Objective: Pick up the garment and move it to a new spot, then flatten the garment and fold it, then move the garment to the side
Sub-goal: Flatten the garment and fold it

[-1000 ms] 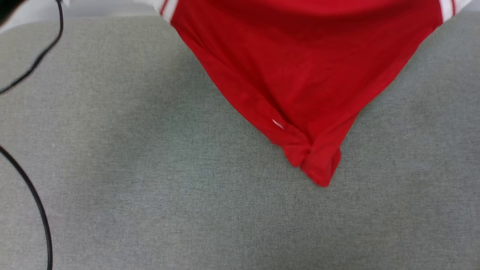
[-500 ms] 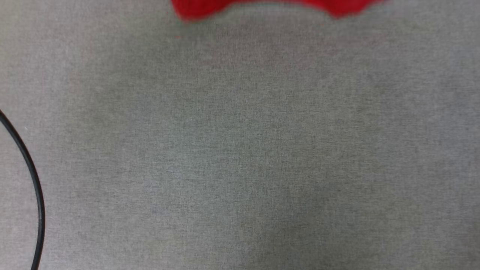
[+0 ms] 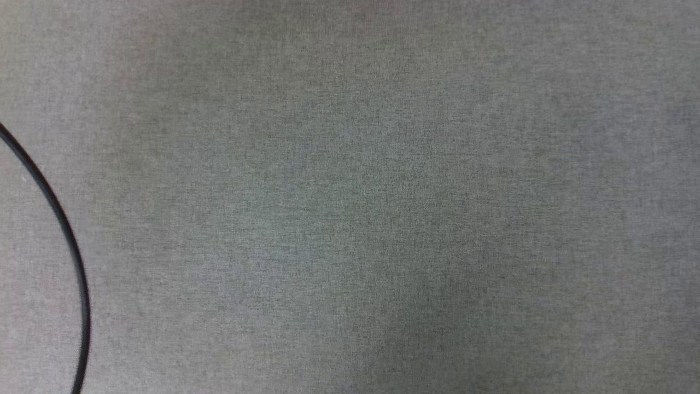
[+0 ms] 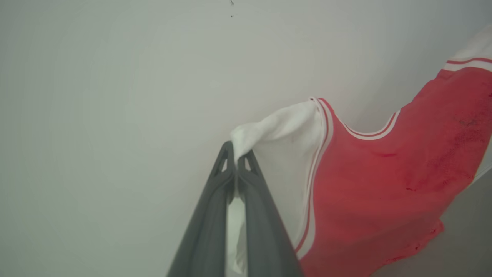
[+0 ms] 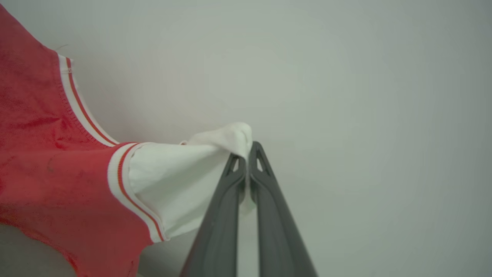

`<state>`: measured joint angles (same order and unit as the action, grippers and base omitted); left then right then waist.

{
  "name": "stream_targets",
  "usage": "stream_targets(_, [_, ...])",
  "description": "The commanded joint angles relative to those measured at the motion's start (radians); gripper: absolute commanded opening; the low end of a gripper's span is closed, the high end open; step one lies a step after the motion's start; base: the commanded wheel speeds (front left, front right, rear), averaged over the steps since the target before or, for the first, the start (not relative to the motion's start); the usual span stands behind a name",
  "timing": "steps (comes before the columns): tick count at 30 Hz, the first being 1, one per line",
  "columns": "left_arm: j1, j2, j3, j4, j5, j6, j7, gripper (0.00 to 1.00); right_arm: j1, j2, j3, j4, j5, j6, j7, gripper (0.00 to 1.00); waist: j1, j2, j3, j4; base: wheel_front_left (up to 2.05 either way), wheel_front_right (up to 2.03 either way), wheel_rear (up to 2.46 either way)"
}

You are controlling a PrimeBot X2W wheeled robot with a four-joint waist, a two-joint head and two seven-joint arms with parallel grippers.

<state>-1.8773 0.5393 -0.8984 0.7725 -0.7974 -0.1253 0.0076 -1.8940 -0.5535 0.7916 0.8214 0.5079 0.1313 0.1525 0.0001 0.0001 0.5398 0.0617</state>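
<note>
So, the garment (image 4: 384, 192) is hanging up in the air against a plain pale background (image 4: 115, 96), held out between both claws by its sleeves with the red body sagging between them. The left gripper (image 4: 236, 158) is clamped tight on the bunched tip of one white sleeve (image 4: 284, 130), and the right gripper (image 5: 248, 152) is pinched down the same way on the other sleeve (image 5: 180, 173). The head view looks down on the grey fabric surface (image 3: 350, 219), with a black cable (image 3: 71, 243) curving along its left edge.
</note>
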Motion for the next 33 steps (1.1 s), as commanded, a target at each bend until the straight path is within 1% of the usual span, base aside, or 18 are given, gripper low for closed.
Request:
stream_targets(1, [0.029,0.002,-0.006,0.008,-0.010,-0.002,-0.014,0.00,0.035,0.010,0.015,0.012,0.019,-0.001,-0.012,0.00,-0.0001,-0.0001,-0.009,-0.004,0.00,0.00,0.00])
stream_targets(5, [0.135,-0.005,-0.047,0.014,-0.040,-0.004,-0.044,0.00,0.126,0.017,0.067,0.043,0.077,-0.001,-0.052,0.00,-0.0001,-0.0001,-0.042,-0.004,0.00,0.00,0.00])
stream_targets(8, [0.234,0.011,-0.083,0.000,-0.067,-0.003,-0.070,0.00,0.226,0.038,0.103,0.048,0.143,-0.001,-0.077,0.00,-0.0001,-0.0001,-0.079,-0.007,0.00,0.00,0.00])
stream_targets(11, [0.342,0.029,-0.115,-0.018,-0.091,-0.003,-0.100,0.00,0.324,0.041,0.141,0.043,0.202,-0.001,-0.103,0.00,-0.0001,-0.0001,-0.125,-0.012,0.00,0.00,0.00])
stream_targets(15, [0.501,0.047,-0.150,-0.043,-0.123,-0.004,-0.137,0.00,0.465,0.038,0.206,0.027,0.265,-0.001,-0.124,0.00,-0.0001,-0.0001,-0.186,-0.016,0.00,0.00,0.00])
stream_targets(19, [0.663,0.066,-0.172,-0.078,-0.158,0.003,-0.164,0.00,0.596,0.014,0.266,-0.003,0.317,-0.001,-0.148,0.00,-0.0001,-0.0001,-0.238,-0.017,0.00,0.00,0.00])
stream_targets(23, [0.822,0.096,-0.171,-0.128,-0.205,0.037,-0.202,0.00,0.724,-0.013,0.320,-0.036,0.369,-0.001,-0.163,0.00,-0.0001,-0.0001,-0.283,-0.025,0.00,0.00,0.00])
stream_targets(25, [0.905,0.110,-0.186,-0.162,-0.214,0.055,-0.212,0.00,0.789,-0.033,0.352,-0.053,0.389,-0.001,-0.174,0.00,-0.0001,-0.0001,-0.309,-0.029,0.00,0.00,0.00])
stream_targets(26, [0.905,0.110,-0.186,-0.162,-0.214,0.055,-0.212,0.00,0.789,-0.033,0.352,-0.053,0.389,-0.001,-0.174,0.00,-0.0001,-0.0001,-0.309,-0.029,0.00,0.00,0.00])
stream_targets(27, [0.975,0.130,-0.193,-0.198,-0.229,0.078,-0.218,0.00,0.845,-0.054,0.372,-0.074,0.413,-0.001,-0.185,0.00,-0.0001,-0.0001,-0.332,-0.033,0.00,0.00,0.00])
stream_targets(30, [1.091,0.164,-0.213,-0.249,-0.251,0.115,-0.222,0.00,0.935,-0.088,0.408,-0.103,0.429,-0.001,-0.201,0.00,-0.0001,-0.0001,-0.370,-0.042,0.00,0.00,0.00])
stream_targets(32, [1.163,0.192,-0.218,-0.288,-0.268,0.152,-0.225,0.00,0.994,-0.116,0.417,-0.119,0.446,-0.001,-0.218,0.00,-0.0001,-0.0001,-0.396,-0.047,0.00,0.00,0.00])
stream_targets(33, [1.163,0.192,-0.218,-0.288,-0.268,0.152,-0.225,0.00,0.994,-0.116,0.417,-0.119,0.446,-0.001,-0.218,0.00,-0.0001,-0.0001,-0.396,-0.047,0.00,0.00,0.00])
